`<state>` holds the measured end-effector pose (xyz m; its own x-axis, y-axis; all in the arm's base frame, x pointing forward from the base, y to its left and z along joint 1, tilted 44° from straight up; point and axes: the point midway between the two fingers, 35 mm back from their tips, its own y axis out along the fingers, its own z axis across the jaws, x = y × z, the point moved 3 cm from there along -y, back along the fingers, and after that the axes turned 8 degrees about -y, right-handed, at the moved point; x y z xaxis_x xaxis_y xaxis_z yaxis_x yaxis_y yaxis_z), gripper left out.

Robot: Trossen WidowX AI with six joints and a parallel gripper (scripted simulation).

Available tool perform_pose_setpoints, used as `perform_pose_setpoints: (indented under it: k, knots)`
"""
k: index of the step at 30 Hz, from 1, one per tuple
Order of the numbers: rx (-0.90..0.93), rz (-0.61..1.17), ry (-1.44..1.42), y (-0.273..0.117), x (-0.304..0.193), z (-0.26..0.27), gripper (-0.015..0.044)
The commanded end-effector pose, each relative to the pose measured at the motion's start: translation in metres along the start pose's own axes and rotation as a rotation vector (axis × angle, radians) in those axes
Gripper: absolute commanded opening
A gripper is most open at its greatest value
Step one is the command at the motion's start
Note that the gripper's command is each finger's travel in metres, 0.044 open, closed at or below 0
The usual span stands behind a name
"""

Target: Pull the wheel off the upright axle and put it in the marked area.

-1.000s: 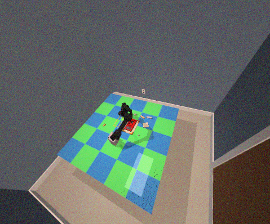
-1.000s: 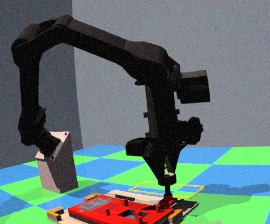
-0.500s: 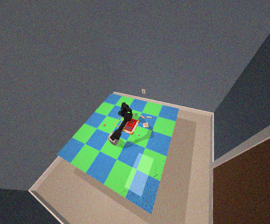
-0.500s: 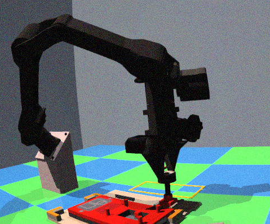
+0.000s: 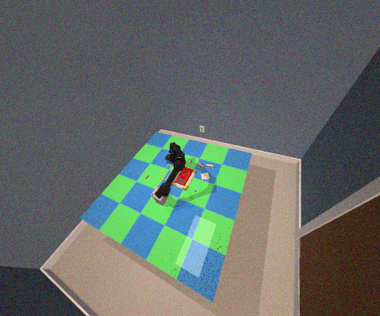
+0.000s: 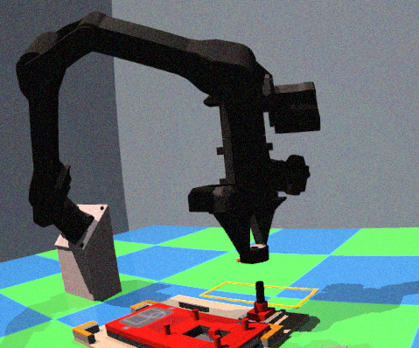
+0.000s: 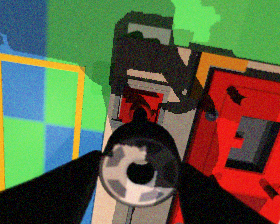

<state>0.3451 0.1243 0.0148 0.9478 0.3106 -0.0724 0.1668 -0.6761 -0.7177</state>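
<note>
The wheel (image 6: pixel 255 255) (image 7: pixel 133 193), a dark ring with a pale, patterned top face and a centre hole, is held level in the air. My gripper (image 6: pixel 254 251) (image 7: pixel 140 164) is shut on it, one finger on each side. The upright black axle (image 6: pixel 260 292) (image 7: pixel 140 116) stands on a red base below; a gap shows between its tip and the wheel in the exterior view. The marked area is a yellow outline (image 5: pixel 164 170) (image 6: pixel 309 298) (image 7: pixel 79 105) on the table, left of the axle in the wrist view. The wheel is outside it.
A red board (image 5: pixel 183 177) (image 6: pixel 152 325) (image 7: pixel 241 186) with short pegs lies beside the axle's base, right in the wrist view. A pale block (image 5: pixel 205 175) and a few small loose pieces lie beyond. The arm's grey pedestal (image 6: pixel 92 271) stands at the left in the exterior view.
</note>
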Motion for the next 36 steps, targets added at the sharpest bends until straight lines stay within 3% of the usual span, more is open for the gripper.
perform_pose_setpoints:
  k: [1,22,36]
  knots:
    - [0.000,0.000,0.000,0.000,0.000,0.001,0.0000]
    - [0.011,-0.004,0.006,-0.008,-0.044,0.107,0.0000]
    - [0.011,-0.005,0.006,0.018,-0.045,0.111,0.0000]
